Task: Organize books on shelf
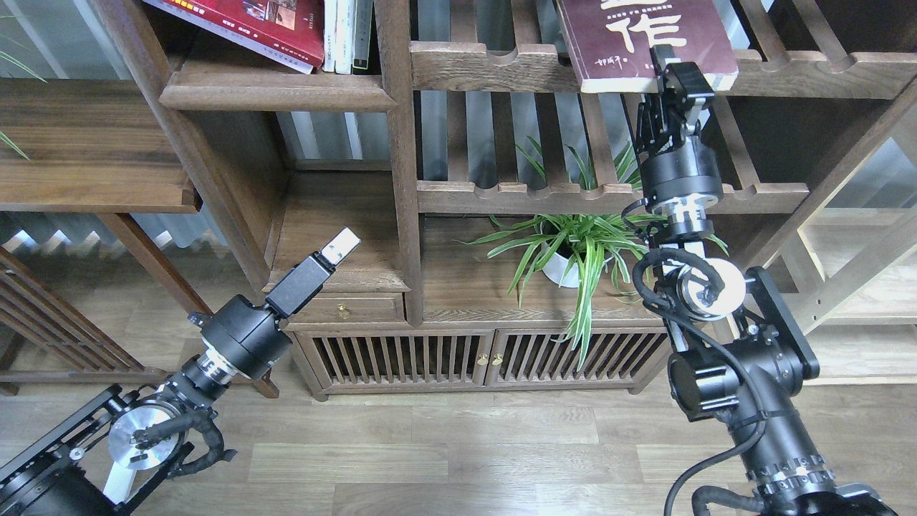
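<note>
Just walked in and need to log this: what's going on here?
The robot is sorting books. Its right gripper is raised to the lower edge of the maroon book, which lies on a slatted shelf; whether the fingers grip it is unclear. The left gripper hangs idle lower down. A red book leans on the solid shelf beside thin books.

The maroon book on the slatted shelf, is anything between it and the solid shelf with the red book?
Yes. The maroon book, with the right gripper at its lower edge, is separated from the solid shelf by a vertical wooden post.
</note>
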Controlling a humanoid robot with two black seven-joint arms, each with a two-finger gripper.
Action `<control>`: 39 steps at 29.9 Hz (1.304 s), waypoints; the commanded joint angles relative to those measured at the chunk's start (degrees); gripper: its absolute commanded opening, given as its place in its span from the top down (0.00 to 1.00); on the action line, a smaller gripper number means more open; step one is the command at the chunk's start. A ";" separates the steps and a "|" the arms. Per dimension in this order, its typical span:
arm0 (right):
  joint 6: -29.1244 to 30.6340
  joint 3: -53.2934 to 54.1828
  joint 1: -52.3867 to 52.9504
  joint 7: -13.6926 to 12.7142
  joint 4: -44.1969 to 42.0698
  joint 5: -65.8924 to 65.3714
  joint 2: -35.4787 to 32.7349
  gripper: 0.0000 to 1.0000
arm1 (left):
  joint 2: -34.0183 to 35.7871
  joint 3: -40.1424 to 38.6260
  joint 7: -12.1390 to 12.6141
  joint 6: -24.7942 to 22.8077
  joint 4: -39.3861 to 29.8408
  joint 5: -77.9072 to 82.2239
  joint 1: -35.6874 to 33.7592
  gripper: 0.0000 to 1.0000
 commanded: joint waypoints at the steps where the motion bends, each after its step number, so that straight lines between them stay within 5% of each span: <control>1: 3.08 0.03 -0.19 1.88 0.00 0.44 0.00 0.96 | -0.34 -0.11 -0.42 0.00 0.18 0.00 0.00 0.01; 7: 12.98 -0.67 -2.47 1.88 1.31 3.25 0.00 0.97 | -0.95 -0.99 -1.13 0.00 2.37 -0.79 -0.70 0.01; 18: 12.98 -5.67 -13.55 1.62 6.59 3.52 0.00 0.98 | -1.04 -5.12 -0.95 0.00 10.10 -4.22 -6.05 0.01; 27: 12.98 -12.80 -12.59 1.26 7.11 3.34 0.00 0.99 | -3.76 -4.68 -0.86 0.00 16.43 -4.75 -9.93 0.01; 39: 12.98 -14.47 -18.03 1.18 7.20 3.16 0.00 1.00 | -6.75 -4.06 -0.25 0.00 18.19 -4.75 -10.81 0.01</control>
